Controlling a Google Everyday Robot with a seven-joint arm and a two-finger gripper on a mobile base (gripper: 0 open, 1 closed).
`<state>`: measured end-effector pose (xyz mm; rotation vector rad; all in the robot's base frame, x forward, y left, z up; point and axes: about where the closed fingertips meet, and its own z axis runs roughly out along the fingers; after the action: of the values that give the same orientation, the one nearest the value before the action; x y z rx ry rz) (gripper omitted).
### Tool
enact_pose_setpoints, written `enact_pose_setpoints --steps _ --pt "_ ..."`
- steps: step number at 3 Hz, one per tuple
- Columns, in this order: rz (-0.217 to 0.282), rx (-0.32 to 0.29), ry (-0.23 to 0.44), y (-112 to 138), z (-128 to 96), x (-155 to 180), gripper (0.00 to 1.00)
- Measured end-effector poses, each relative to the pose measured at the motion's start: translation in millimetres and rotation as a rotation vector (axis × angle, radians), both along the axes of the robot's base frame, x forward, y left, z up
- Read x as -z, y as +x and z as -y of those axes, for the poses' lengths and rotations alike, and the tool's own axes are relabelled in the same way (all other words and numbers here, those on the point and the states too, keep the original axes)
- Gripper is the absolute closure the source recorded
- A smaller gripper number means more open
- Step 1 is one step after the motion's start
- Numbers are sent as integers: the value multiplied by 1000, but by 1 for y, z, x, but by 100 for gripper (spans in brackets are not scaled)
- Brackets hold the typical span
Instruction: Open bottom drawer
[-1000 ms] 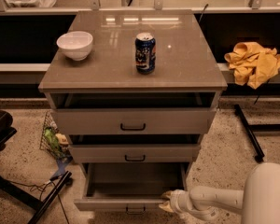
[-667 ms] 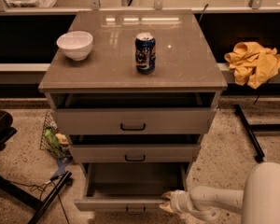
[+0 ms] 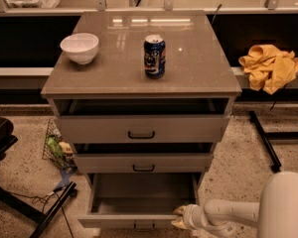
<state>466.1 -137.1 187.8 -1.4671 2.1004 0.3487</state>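
The bottom drawer (image 3: 139, 221) of the grey-beige cabinet is pulled well out, showing its plain grey inside (image 3: 144, 192). Its small black handle (image 3: 144, 227) sits at the lower frame edge. My gripper (image 3: 180, 218) is at the right end of the drawer's front, at its top edge, on the white arm (image 3: 228, 213) coming in from the lower right. The middle drawer (image 3: 143, 163) and the top drawer (image 3: 141, 129) are each pulled out a little.
A white bowl (image 3: 80, 47) and a blue soda can (image 3: 154, 56) stand on the cabinet top. A yellow cloth (image 3: 269, 66) lies on the ledge at the right. A wire basket (image 3: 57, 148) and black chair legs (image 3: 49, 212) are on the floor at the left.
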Motion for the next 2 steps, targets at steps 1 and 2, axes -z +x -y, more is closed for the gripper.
enact_pose_setpoints --steps 1,2 --pt "15 0 -28 3 1 -15 100" --pt "16 1 -31 4 1 -17 100"
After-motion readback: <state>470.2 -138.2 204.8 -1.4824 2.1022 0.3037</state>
